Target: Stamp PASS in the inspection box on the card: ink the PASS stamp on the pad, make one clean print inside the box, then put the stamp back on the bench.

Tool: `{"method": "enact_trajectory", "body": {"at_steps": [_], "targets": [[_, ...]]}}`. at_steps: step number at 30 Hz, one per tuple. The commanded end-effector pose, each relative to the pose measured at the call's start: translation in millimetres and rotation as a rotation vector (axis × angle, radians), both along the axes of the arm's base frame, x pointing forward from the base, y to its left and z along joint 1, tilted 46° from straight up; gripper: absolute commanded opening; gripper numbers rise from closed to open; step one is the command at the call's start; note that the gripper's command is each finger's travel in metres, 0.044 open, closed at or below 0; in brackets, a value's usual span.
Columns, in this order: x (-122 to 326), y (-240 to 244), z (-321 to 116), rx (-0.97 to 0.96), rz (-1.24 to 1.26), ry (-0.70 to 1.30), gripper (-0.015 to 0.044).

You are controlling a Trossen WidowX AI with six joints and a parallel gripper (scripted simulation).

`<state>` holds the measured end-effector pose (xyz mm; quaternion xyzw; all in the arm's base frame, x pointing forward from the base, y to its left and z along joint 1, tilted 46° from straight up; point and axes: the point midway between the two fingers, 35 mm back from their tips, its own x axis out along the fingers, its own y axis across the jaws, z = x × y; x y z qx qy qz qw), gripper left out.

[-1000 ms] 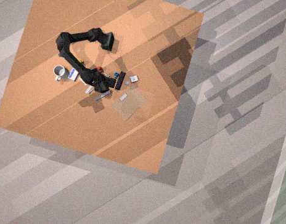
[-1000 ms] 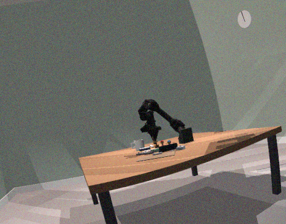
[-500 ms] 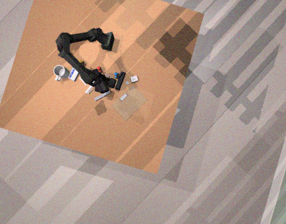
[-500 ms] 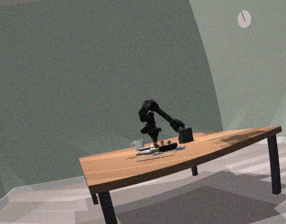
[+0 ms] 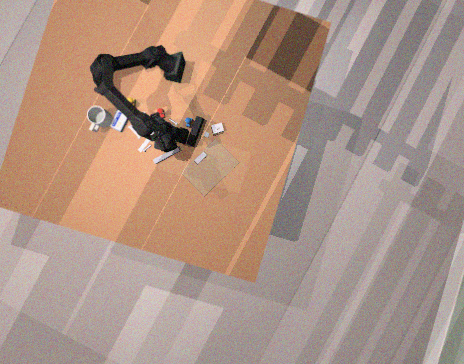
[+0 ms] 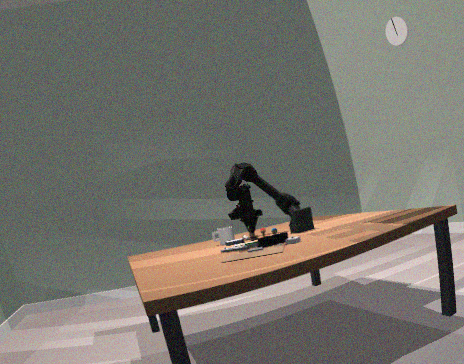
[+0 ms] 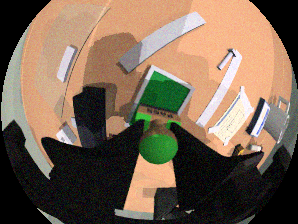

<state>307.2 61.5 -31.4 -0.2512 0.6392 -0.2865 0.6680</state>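
Note:
My gripper [image 7: 157, 125] [image 6: 252, 235] is shut on the stamp with a round green handle [image 7: 158, 148]. Its wooden block, with small dark lettering on its side, is over the near edge of the green ink pad [image 7: 166, 91] in the wrist view. The pad has a pale rim. The stamp's underside is hidden, and I cannot tell whether it touches the pad. The cream card [image 7: 231, 121] lies to the right in the wrist view, with a thin-lined box on it. In the top view the arm hides the pad and the stamp.
A grey bar [image 5: 166, 155] [image 7: 162, 40] lies beyond the pad. A white strip [image 7: 220, 92] lies between pad and card. A black block [image 5: 196, 131] [image 7: 91, 117] stands beside the pad. A blue-and-white box [image 5: 118, 120], a mug [image 5: 96, 116], red [image 5: 161, 112] and blue [image 5: 188, 121] knobs are around.

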Motion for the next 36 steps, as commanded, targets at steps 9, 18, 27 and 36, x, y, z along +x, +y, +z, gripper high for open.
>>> {"method": "enact_trajectory", "body": {"at_steps": [9,18,27,36], "targets": [[-0.1,-7.1,-5.9,-0.006,0.005,0.0,0.0],[-0.4,-11.7,-9.8,-0.007,0.005,0.0,0.0],[-0.7,-15.3,-12.8,-0.009,0.003,-0.002,0.0],[-0.7,-16.3,-13.8,-0.01,0.002,-0.003,0.0]]}}
